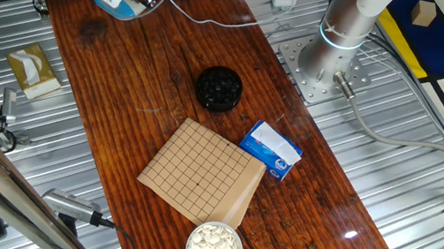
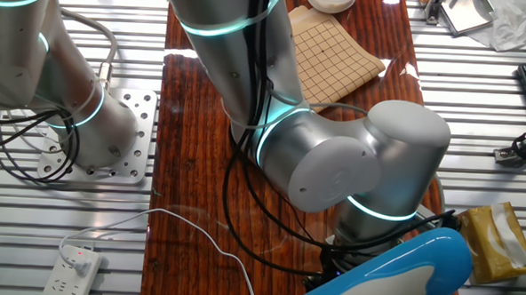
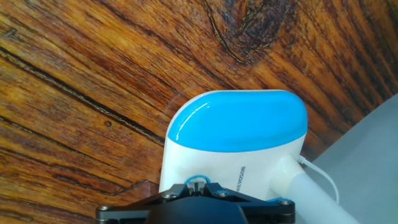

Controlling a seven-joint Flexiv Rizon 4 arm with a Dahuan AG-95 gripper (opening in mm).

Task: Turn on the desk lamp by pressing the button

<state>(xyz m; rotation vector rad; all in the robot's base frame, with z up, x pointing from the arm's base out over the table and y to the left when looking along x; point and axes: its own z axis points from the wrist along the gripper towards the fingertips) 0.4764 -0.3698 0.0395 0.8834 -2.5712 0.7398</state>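
Lamp (image 3: 236,134) at the far left corner of the wooden tabletop (image 1: 133,66), blue base directly under the tool (image 3: 198,182); thin white cord (image 1: 211,21) trailing right across the wood; tool fingers hidden, apart or together impossible to tell; grid board (image 1: 201,172), black bowl (image 1: 218,87) and blue-and-white packet (image 1: 272,149) well apart, nearer.

Silver-grey cylindrical arm (image 2: 334,159) with glowing cyan joint rings, black cables alongside; black screw-fastened hand (image 3: 199,202).
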